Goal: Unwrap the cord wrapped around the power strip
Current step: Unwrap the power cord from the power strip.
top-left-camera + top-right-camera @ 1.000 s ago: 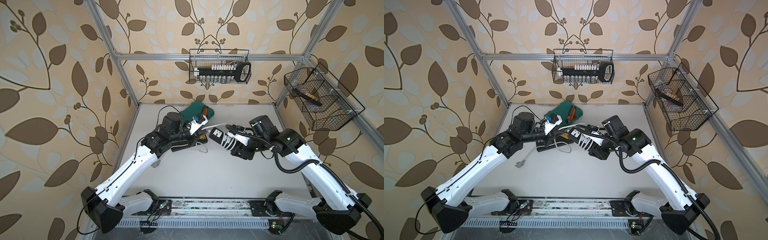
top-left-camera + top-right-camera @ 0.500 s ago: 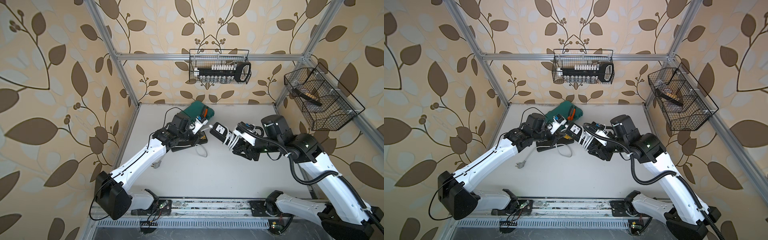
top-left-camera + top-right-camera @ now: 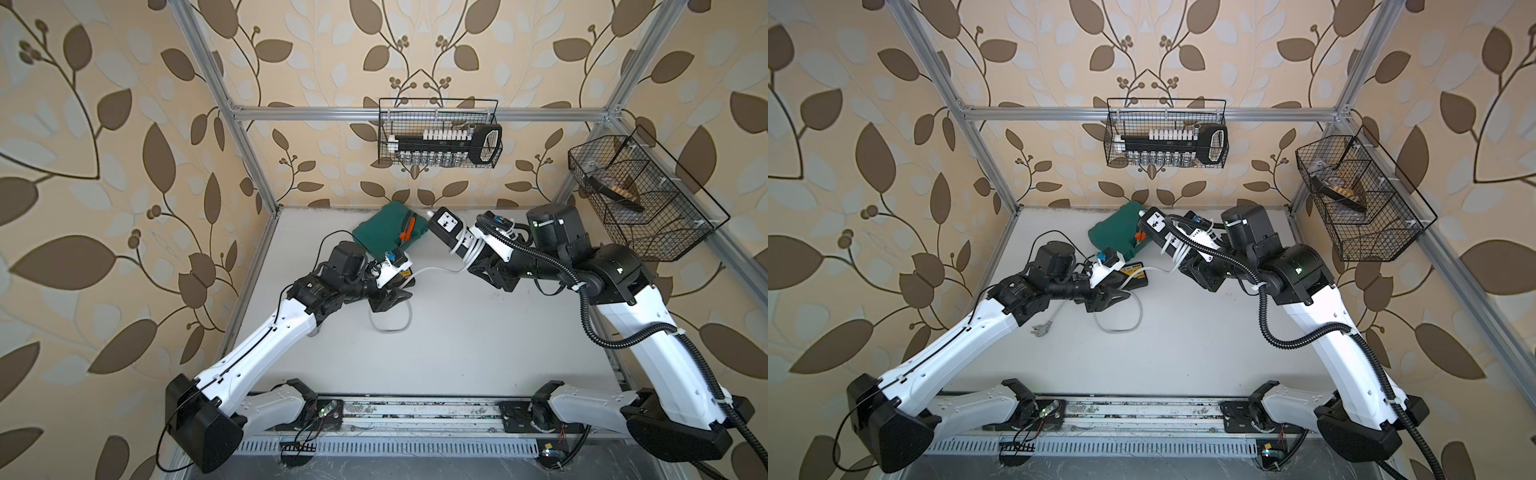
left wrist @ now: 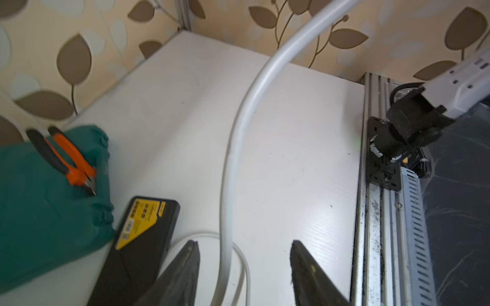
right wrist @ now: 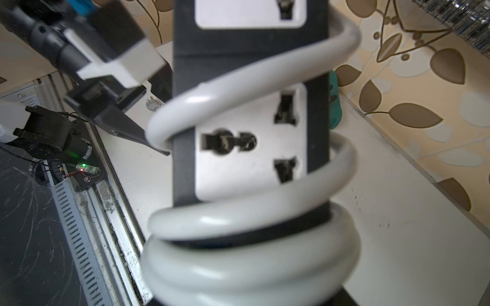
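The right tool (image 3: 471,257) is closed on the lower end of the power strip (image 3: 445,224). It holds the strip up above the counter (image 3: 478,353), tilted, with the free end pointing toward the back wall. In both top views the strip is in the air just beside a green case (image 3: 380,235), on which orange pliers (image 3: 407,227) lie. The fingers of this tool are hidden behind the coils, so the grip itself is not visible.

The cord (image 5: 252,214) goes around the strip in several turns. In the right wrist view, tight turns sit near the tool and looser ones cross one white socket face. The other socket, nearer to the free end, is uncovered.

From the coils the cord runs free down toward the left arm. It passes between the fingers (image 4: 185,265) of the left tool (image 4: 243,245) and makes a loop on the counter. The left tool is open: its two fingers stand apart on both sides of the cord and do not press it. This tool is well above the counter, beside a black flat case (image 4: 143,238) with a yellow label. In a top view the grey plug (image 3: 1040,330) lies on the counter next to the left arm.
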Robot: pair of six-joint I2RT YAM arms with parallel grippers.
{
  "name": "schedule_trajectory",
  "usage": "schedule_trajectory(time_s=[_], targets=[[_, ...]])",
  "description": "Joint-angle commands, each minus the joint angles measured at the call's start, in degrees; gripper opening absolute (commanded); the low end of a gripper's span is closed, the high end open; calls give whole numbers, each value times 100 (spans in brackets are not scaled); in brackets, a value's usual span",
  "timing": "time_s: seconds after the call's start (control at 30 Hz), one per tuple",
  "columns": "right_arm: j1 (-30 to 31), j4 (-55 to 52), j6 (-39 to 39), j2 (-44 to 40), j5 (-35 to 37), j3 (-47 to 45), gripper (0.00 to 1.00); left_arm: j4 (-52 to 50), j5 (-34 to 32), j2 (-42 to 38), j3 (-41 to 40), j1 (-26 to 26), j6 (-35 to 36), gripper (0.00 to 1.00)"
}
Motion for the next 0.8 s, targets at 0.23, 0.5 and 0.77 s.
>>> schedule_trajectory(time_s=[0.23,0.5,0.77], targets=[[-8,-101,261,-17,-420,480,0,1560,805,537,474,-494,146,64],[-13,-145,305,-8,-469,492,0,2251,773,949,412,-530,252,43],[-13,-137,314,-60,-270,391,0,1850,900,945,491,-546,510,1]])
